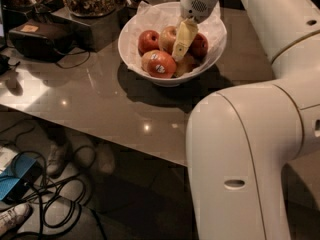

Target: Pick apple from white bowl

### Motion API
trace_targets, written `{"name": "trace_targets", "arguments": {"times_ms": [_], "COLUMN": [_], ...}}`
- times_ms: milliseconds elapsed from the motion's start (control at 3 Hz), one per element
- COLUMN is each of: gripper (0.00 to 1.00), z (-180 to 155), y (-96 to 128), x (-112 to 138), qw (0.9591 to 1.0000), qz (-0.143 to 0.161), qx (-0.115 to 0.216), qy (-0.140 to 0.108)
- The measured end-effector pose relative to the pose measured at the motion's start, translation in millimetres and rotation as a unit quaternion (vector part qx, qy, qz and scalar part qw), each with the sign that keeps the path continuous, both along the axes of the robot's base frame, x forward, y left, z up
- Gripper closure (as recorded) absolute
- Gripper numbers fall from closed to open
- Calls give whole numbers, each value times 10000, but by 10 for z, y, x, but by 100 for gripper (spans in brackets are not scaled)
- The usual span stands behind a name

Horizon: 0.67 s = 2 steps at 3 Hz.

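The white bowl (131, 54), lined with crinkled white paper, stands on the grey table and holds several apples. A yellow-gold, red-blushed apple (168, 37) lies at the bowl's middle back. An apple with a white sticker (159, 64) lies at the front. Deep-red apples lie at the left (148, 40) and right (200, 45). My gripper (183, 39) reaches down from above into the middle of the bowl, right beside the yellow-red apple, with its tip among the apples. Another yellowish apple (186, 65) is partly hidden under it.
My white arm (240, 149) fills the right foreground. A black box (37, 39) and dark containers of snacks (92, 1) stand at the table's back left. Cables and a blue item (15, 184) lie on the floor below the table edge.
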<state>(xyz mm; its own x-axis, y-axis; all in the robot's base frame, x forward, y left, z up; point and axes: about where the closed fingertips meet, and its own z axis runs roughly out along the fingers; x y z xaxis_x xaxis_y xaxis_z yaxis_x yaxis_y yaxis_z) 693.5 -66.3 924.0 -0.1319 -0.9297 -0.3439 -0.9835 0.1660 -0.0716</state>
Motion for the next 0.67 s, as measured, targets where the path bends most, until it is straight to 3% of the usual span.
{"name": "trace_targets", "arguments": {"times_ms": [667], "gripper": [68], "z": [-19], "y": [91], "x": [183], "qw": [9995], "qz": [-75], "qx": [129], "qy": [-266]}}
